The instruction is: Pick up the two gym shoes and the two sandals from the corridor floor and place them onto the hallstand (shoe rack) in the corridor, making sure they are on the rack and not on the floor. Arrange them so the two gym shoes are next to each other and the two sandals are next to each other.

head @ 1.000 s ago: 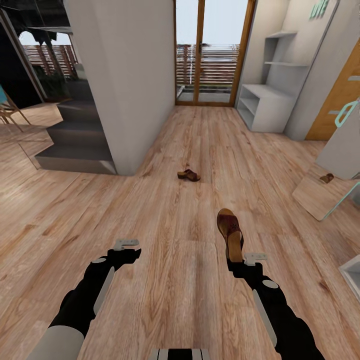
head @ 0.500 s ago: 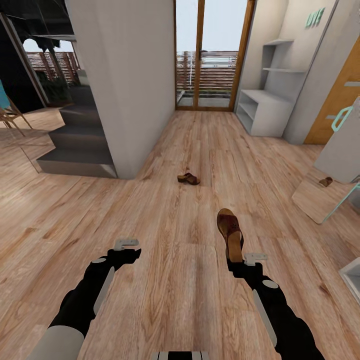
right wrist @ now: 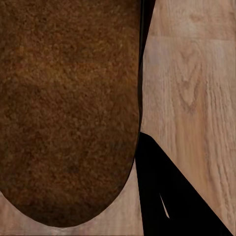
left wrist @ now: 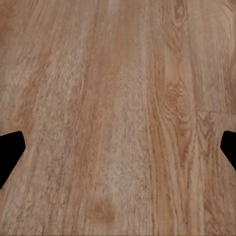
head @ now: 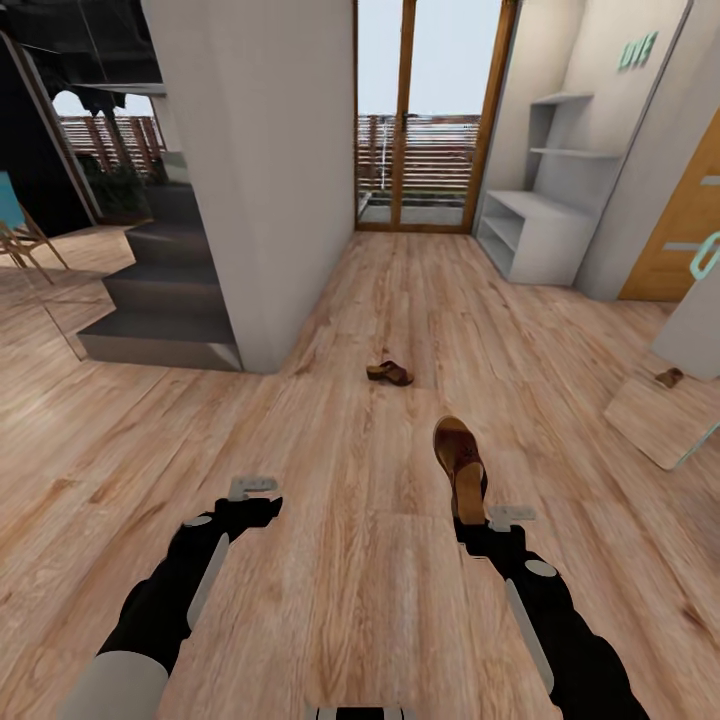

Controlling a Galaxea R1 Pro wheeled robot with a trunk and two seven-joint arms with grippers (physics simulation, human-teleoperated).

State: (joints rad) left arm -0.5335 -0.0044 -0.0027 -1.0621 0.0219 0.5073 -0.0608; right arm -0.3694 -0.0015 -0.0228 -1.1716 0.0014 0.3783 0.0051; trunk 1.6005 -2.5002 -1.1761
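**Right pincer carrying one sandal down the corridor; second sandal on the floor ahead**

Head view, looking forward and down along the light brown wood-plank corridor floor (head: 330, 470). Both black arms reach out low in front.

Right pincer (head: 478, 520): closed on a dark brown leather sandal with a tan-brown footbed (head: 460, 462). The sandal is held off the floor, projecting forward from the pincer, footbed facing the camera. In the right wrist view the brown footbed of the sandal (right wrist: 66, 108) sits hard against one black finger (right wrist: 172, 196); plank floor beyond it.

Left pincer (head: 250, 500): holds nothing. In the left wrist view its two black fingertips (left wrist: 11, 147) sit at opposite edges, set wide apart, bare plank floor (left wrist: 118, 118) between them.

Second dark brown woven-strap sandal (head: 389, 373): lying on the floor farther ahead, well apart from the held one, near the corner of the big pale grey wall block (head: 250, 180).

Light grey low hallstand with open shoe compartments and two staggered wall shelves above (head: 535, 235): stands at the far right of the corridor, beside the wood-framed glass door (head: 430, 115). Compartment contents too small to tell.

Dark grey steps (head: 165, 290) rise left of the wall block. At right, a mirror panel (head: 665, 420) shows a small brown reflection of a sandal.
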